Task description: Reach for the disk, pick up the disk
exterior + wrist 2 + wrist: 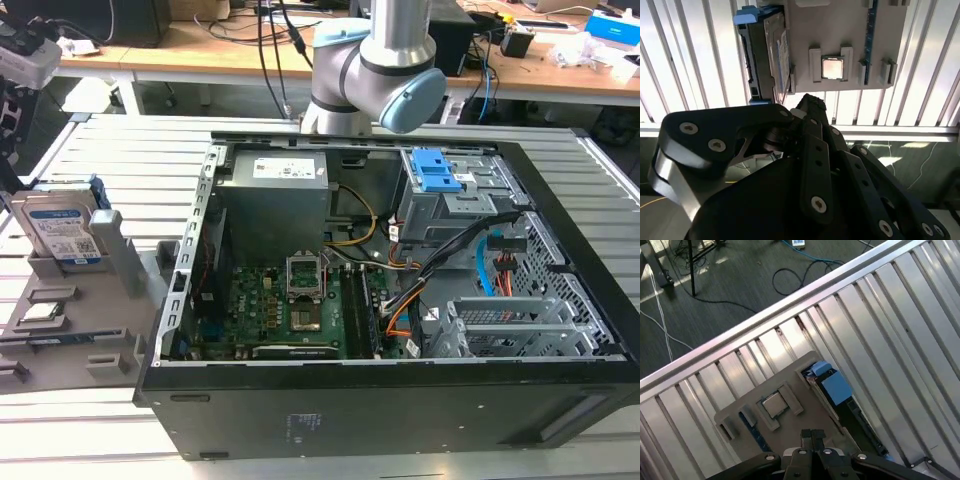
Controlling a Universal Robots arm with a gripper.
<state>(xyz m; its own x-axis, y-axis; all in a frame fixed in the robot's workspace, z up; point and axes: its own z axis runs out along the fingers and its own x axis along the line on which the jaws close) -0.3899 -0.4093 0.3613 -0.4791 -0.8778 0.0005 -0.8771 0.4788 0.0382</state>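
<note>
– Black fingers (806,435) pinched together, nothing between them. I read the same in both wrist views.

– Where's the disk?

– The disk (832,387) stands on edge in a slot at one end of the grey holder (790,377), with the blue frame showing along its edge. My fingers are up off the holder and pointed toward it, well apart from the disk. No contact.

– Anything else on that holder?

– A processor chip (773,404) in its own pocket, near the disk slot but not touching it.

– Wider scene?

– On the exterior view's left, the disk (62,225) is upright, label facing the camera. The holder (60,310) sits on the slatted metal desk (130,150), just beside the open computer case (400,400). The arm (380,60) is behind the case.

– Progress?

– My call: reach only partway. I'm lined up on the holder but not down at the disk. Pickup not begun: fingers not opened, disk untouched in its slot.
</note>
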